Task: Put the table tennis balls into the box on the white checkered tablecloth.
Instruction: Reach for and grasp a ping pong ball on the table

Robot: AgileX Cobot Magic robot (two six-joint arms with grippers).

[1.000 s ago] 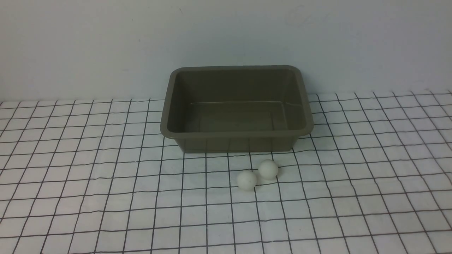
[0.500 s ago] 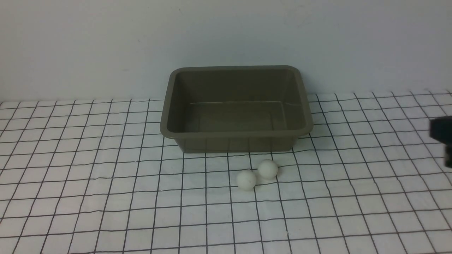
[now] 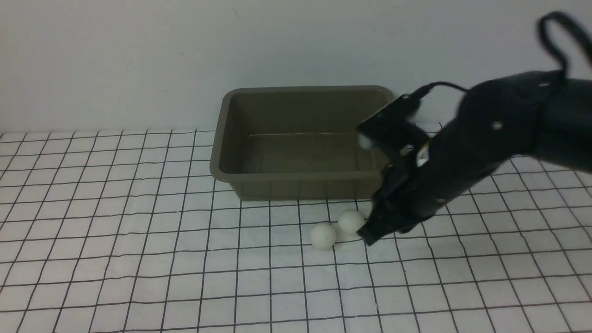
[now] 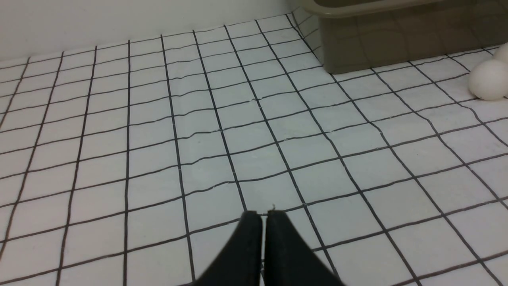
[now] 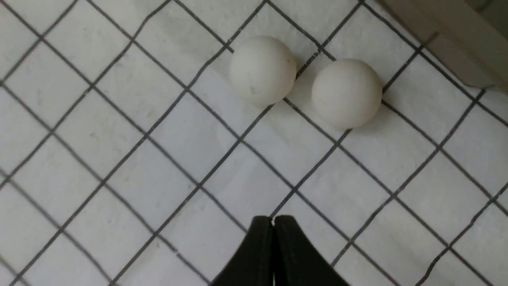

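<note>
Two white table tennis balls lie side by side on the white checkered tablecloth (image 3: 138, 231), just in front of the olive-brown box (image 3: 222, 138): one ball (image 3: 323, 236) nearer me, the other ball (image 3: 350, 221) closer to the box. The right wrist view shows both balls (image 5: 262, 70) (image 5: 346, 93) on the cloth. My right gripper (image 3: 365, 237) is shut and empty, its tip well above the table near the balls (image 5: 273, 219). My left gripper (image 4: 264, 214) is shut and empty over bare cloth, away from the box (image 4: 397, 43); one ball (image 4: 489, 79) shows at that view's edge.
A plain pale wall rises right behind the box. The black right arm (image 3: 485, 148) reaches in from the right and covers the box's near right corner. The box holds nothing.
My right arm has swung in from the right edge of the front view to the balls. Balls and box have not moved.
</note>
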